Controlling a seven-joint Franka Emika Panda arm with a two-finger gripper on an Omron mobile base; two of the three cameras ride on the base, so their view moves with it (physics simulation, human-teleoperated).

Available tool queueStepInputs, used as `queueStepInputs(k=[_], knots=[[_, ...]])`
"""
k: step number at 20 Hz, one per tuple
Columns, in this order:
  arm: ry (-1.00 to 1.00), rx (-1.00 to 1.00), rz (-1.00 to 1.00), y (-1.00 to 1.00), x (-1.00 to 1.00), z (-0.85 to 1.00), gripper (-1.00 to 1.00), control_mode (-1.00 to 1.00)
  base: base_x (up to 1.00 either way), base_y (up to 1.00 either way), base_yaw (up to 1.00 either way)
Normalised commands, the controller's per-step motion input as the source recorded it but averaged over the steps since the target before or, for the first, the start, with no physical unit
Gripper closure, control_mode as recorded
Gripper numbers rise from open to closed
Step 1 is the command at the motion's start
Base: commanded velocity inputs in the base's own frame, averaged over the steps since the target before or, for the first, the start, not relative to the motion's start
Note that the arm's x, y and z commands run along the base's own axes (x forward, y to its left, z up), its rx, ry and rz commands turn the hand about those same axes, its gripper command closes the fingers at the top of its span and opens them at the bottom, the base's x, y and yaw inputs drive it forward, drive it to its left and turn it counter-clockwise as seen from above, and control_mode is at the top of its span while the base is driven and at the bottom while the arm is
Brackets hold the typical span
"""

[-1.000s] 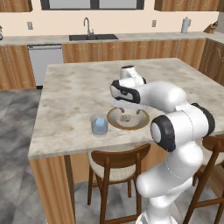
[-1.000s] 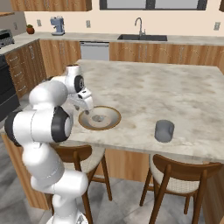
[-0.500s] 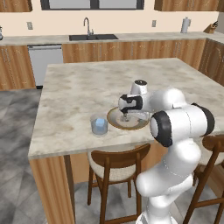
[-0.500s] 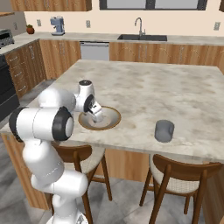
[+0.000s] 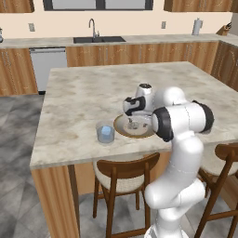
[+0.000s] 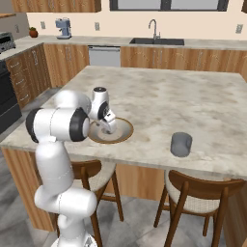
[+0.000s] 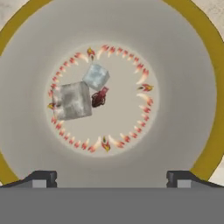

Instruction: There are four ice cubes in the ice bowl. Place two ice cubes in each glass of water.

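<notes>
The ice bowl (image 5: 122, 131) (image 6: 124, 133) (image 7: 209, 70) lies near the island's front edge. In the hand view two ice cubes rest on its patterned floor, a larger one (image 7: 72, 100) and a smaller one (image 7: 96, 76) touching it. My gripper (image 5: 133, 122) (image 6: 109, 128) (image 7: 112, 177) points straight down just over the bowl, open, with nothing between its fingers. One glass of water (image 5: 105, 134) stands left of the bowl with light-blue ice inside. The other glass (image 6: 181, 144) stands well to the bowl's right.
Wooden stools (image 5: 122, 174) (image 6: 200, 193) are tucked under the island's front edge. The marble island top (image 5: 93, 93) stretches wide behind the bowl. A sink and faucet (image 5: 93, 32) sit on the back counter.
The hand has shifted from over the bowl's edge toward its middle, still pointing down. The jaws stayed open. Bowl and glasses have not moved.
</notes>
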Motion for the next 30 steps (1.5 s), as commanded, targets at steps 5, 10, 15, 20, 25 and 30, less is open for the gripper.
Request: queueStepInputs(k=[5,10,15,20,25,30], knots=[[0.09,0.00,0.00,0.03,0.32,-0.30,-1.00,-1.00,0.00,0.00,0.00],[0.06,0.00,0.00,0.03,0.37,-0.27,-1.00,-1.00,0.00,0.00,0.00],[0.02,0.00,0.00,0.07,0.39,-0.25,-1.00,-1.00,0.00,0.00,0.00],[0.04,0.00,0.00,0.03,0.34,-0.31,-1.00,-1.00,0.00,0.00,0.00],[0.03,0.00,0.00,0.00,0.27,-0.20,-1.00,-1.00,0.00,0.00,0.00],[0.03,0.00,0.00,0.00,0.07,-0.13,-1.00,-1.00,0.00,0.00,0.00]])
